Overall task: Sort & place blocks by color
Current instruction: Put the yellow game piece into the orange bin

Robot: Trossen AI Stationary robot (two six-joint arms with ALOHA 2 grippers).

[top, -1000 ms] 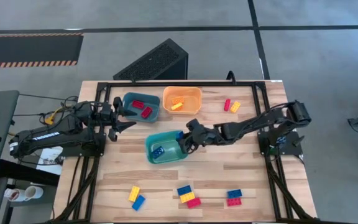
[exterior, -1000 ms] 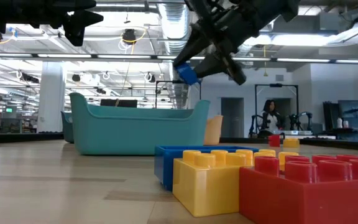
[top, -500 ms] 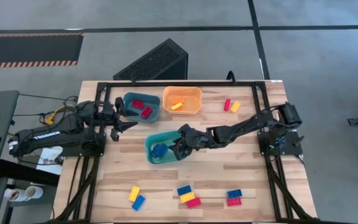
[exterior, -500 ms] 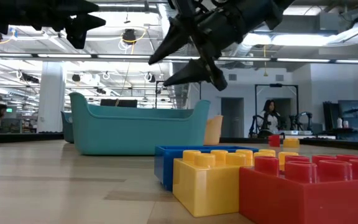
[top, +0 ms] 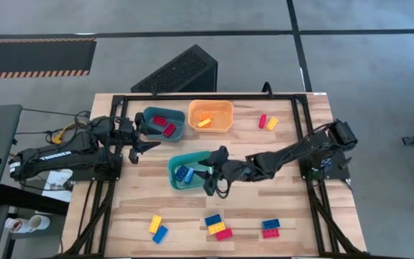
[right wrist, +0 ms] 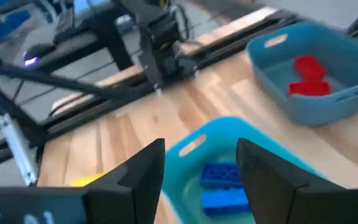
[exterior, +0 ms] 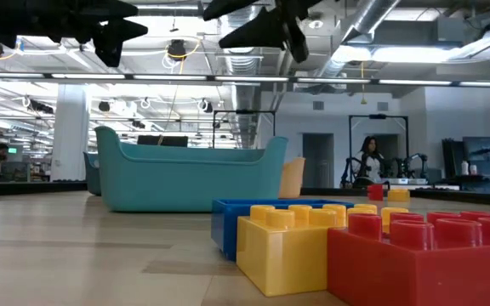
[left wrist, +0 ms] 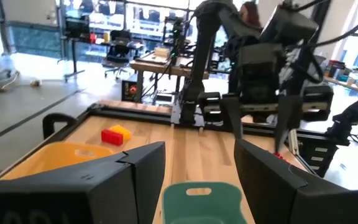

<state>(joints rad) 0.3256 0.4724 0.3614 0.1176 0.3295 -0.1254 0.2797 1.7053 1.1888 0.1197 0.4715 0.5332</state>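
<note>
The teal tray stands mid-table with two blue blocks lying in it. My right gripper hovers open and empty above the tray's right end; in its wrist view the open fingers frame the tray. My left gripper waits open by the blue-grey tray, which holds two red blocks. The orange tray holds a yellow block. Loose blocks lie on the table: a red and yellow pair and several along the near edge.
Near-edge blocks: yellow and blue, blue, yellow and red, blue on red. A black frame rail borders the table. Bare wood lies between the trays and the near blocks. A person stands in the room behind.
My right gripper carried a blue block toward the table's left over the teal tray, opened and let it go. The block now lies in the tray beside the other blue one. The gripper then rose and drew slightly toward the near edge.
</note>
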